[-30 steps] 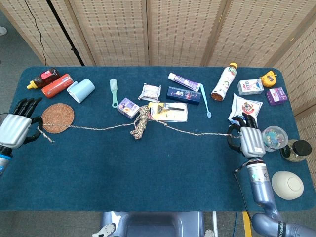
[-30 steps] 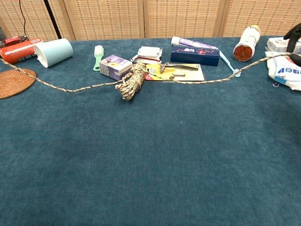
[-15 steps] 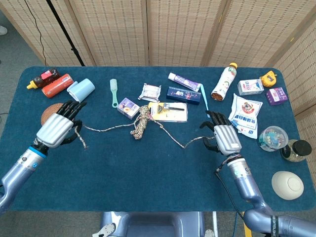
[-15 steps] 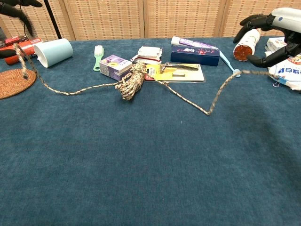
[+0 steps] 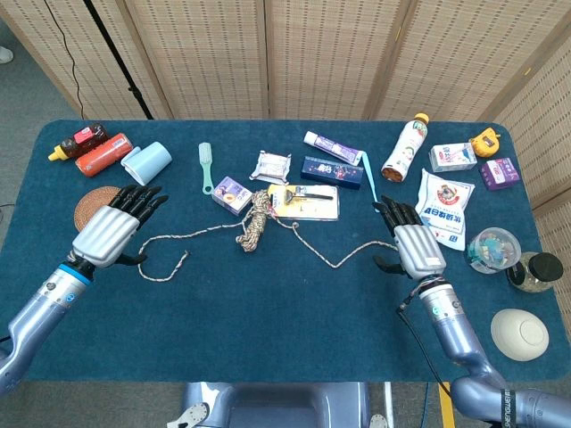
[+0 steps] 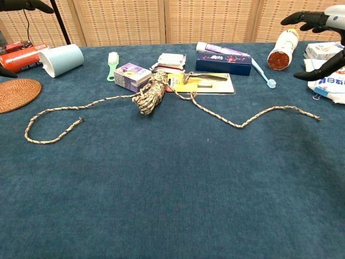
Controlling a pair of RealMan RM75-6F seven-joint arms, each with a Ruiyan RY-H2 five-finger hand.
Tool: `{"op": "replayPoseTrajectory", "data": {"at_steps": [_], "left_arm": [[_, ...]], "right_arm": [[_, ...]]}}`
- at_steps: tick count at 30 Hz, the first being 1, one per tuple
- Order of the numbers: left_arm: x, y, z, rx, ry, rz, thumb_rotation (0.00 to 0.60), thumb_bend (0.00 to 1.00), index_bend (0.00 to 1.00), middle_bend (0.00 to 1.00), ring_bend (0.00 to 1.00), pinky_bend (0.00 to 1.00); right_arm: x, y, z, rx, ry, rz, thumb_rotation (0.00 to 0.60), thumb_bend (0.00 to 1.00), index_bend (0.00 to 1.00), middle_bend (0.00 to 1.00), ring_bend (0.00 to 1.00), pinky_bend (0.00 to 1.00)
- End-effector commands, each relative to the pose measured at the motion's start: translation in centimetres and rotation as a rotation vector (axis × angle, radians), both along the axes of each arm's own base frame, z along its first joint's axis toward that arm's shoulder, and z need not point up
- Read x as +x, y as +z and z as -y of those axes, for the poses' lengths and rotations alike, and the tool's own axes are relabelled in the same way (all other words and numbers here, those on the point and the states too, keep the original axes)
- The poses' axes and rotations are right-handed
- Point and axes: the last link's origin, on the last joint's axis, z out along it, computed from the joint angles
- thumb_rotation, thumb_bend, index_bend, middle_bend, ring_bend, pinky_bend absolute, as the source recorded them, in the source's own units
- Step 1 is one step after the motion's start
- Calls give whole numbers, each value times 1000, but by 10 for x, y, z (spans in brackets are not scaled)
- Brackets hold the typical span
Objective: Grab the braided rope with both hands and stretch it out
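The braided rope lies slack on the blue table, its coiled bundle [image 5: 252, 223] [image 6: 151, 94] near the middle. One strand curves left into a loop ending at a loose end [image 5: 185, 256] [image 6: 82, 120]. The other strand snakes right to a loose end [image 5: 385, 247] [image 6: 318, 117]. My left hand [image 5: 111, 230] [image 6: 27, 5] hovers above the left loop with fingers spread, holding nothing. My right hand [image 5: 410, 242] [image 6: 330, 19] hangs over the right end, fingers apart and empty.
A woven coaster [image 5: 89, 201] sits under my left hand, with a blue cup [image 5: 147, 163] and red bottles [image 5: 100, 152] behind it. A brush [image 5: 206, 165], small box [image 5: 232, 193], razor card [image 5: 303, 201] and toothpaste lie behind the bundle. A white bag [image 5: 446, 201], jar and bowl [image 5: 519, 333] crowd the right.
Both hands have let go of the rope ends, which dropped onto the table. The left strand now lies in a loop; both hands have opened.
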Motion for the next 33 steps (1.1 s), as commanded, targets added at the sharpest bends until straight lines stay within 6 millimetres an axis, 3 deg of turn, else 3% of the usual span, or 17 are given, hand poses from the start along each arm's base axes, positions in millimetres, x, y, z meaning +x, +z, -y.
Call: {"op": "replayPoseTrajectory", "data": {"at_steps": [1, 10, 16, 28, 33], "left_arm": [[-12, 13, 11, 48, 69, 11, 600, 112, 0, 0, 0, 0], [-48, 48, 59, 155, 245, 64, 600, 112, 0, 0, 0, 0], [-76, 66, 104, 248, 293, 52, 600, 113, 0, 0, 0, 0], [-104, 69, 178, 288, 382, 63, 600, 112, 14, 0, 0, 0], [-106, 72, 192, 286, 403, 63, 600, 112, 16, 0, 0, 0]], "right_arm": [[-14, 14, -2, -61, -29, 7, 600, 319, 1, 0, 0, 0], [-54, 45, -21, -206, -64, -72, 600, 321, 203, 21, 0, 0], [-78, 61, -48, -244, -118, -136, 600, 323, 243, 64, 0, 0], [-92, 72, -98, -291, -160, -186, 600, 323, 272, 78, 0, 0], [-95, 78, -110, -313, -168, -180, 600, 324, 272, 79, 0, 0]]}}
